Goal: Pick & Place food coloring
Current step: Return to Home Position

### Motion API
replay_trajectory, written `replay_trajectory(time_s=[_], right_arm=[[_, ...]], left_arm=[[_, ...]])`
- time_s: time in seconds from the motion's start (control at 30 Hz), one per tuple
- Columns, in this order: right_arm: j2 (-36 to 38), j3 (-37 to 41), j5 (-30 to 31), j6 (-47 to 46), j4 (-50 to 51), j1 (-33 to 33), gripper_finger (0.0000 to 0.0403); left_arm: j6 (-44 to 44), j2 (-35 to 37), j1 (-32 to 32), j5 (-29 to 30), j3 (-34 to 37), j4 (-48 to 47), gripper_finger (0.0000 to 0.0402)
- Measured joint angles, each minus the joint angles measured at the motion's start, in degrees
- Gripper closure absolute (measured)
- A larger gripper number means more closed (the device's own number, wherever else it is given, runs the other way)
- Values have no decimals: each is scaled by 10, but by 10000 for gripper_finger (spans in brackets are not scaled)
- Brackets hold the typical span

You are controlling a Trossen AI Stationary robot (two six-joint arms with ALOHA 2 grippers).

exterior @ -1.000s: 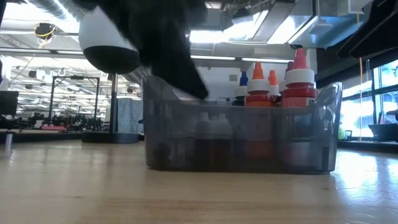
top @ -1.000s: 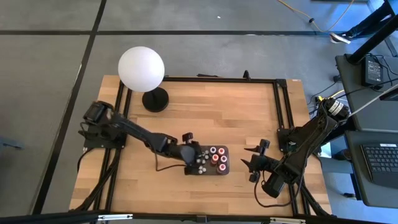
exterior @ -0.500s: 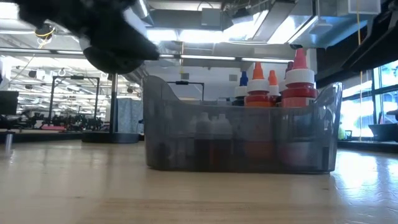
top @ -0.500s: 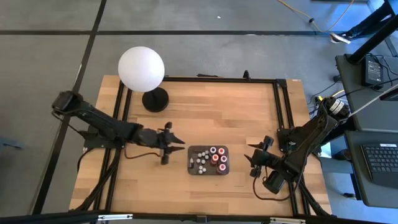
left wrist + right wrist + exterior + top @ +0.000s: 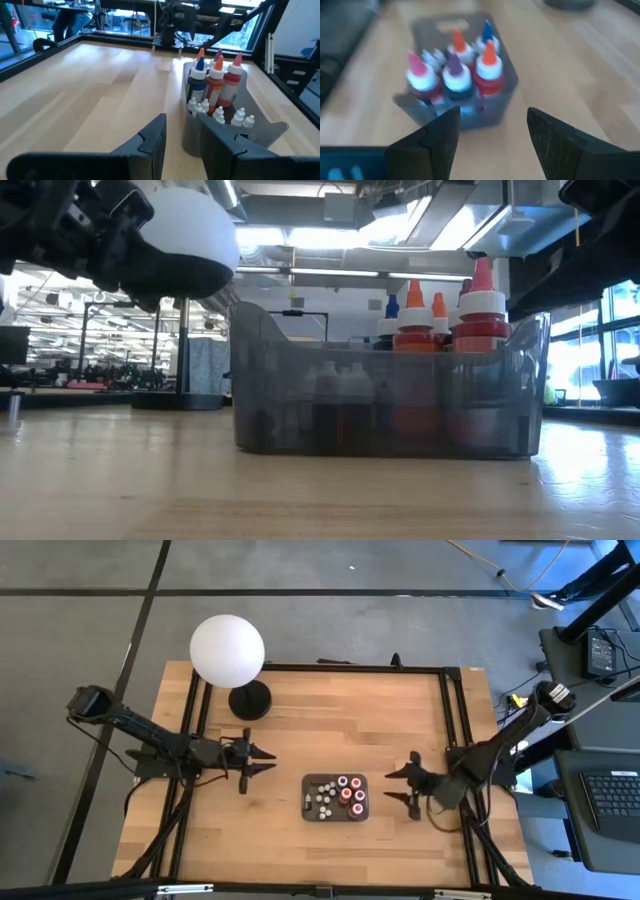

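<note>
A second ago the left gripper [image 5: 266, 761] hung over the tray [image 5: 306, 802]. It has since pulled back toward the left edge of the table [image 5: 350, 720] and is now well apart from the tray. The right gripper [image 5: 392, 785] has turned but barely moved, and its arm has unfolded straighter.

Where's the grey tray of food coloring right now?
In the high view the grey tray sits near the middle of the table, between the open left gripper and open right gripper, food coloring bottles inside.
</note>
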State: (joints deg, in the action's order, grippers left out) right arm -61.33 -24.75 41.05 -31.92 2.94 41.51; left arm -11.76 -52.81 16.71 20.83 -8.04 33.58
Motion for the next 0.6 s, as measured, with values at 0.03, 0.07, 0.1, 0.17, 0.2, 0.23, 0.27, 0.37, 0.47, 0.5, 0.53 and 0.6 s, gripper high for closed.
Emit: replay_trajectory(time_s=[0.03, 0.07, 0.1, 0.17, 0.2, 0.23, 0.27, 0.37, 0.47, 0.5, 0.53, 0.6], right_arm=[[19, 24, -17, 26, -41, -8, 170], [35, 44, -34, 51, -85, -15, 170], [49, 64, -49, 75, -127, -22, 170], [84, 100, -68, 111, -181, -30, 170], [96, 112, -72, 120, -201, -33, 170], [110, 121, -77, 127, -213, -36, 170], [125, 129, -78, 131, -217, -36, 170], [161, 144, -77, 132, -217, -36, 170], [188, 158, -78, 141, -215, -36, 170], [196, 161, -78, 145, -216, -36, 170], [207, 167, -78, 151, -216, -36, 170], [222, 174, -77, 158, -218, -36, 170]], left_arm=[[0, 5, 0, -1, 3, 1, 300], [0, 13, 0, -1, 10, 1, 301], [0, 25, 0, 0, 18, -3, 302], [-1, 39, 0, 2, 31, 1, 303], [-5, 51, 0, 7, 42, -1, 303], [-10, 67, 0, 11, 53, -7, 303], [-14, 79, 0, 12, 60, -7, 302], [-16, 123, 0, 16, 76, -23, 300], [-12, 165, -1, 19, 75, -53, 301], [-11, 179, -1, 20, 75, -69, 302], [-9, 194, -1, 22, 75, -84, 303], [-9, 220, -3, 23, 75, -108, 303]])
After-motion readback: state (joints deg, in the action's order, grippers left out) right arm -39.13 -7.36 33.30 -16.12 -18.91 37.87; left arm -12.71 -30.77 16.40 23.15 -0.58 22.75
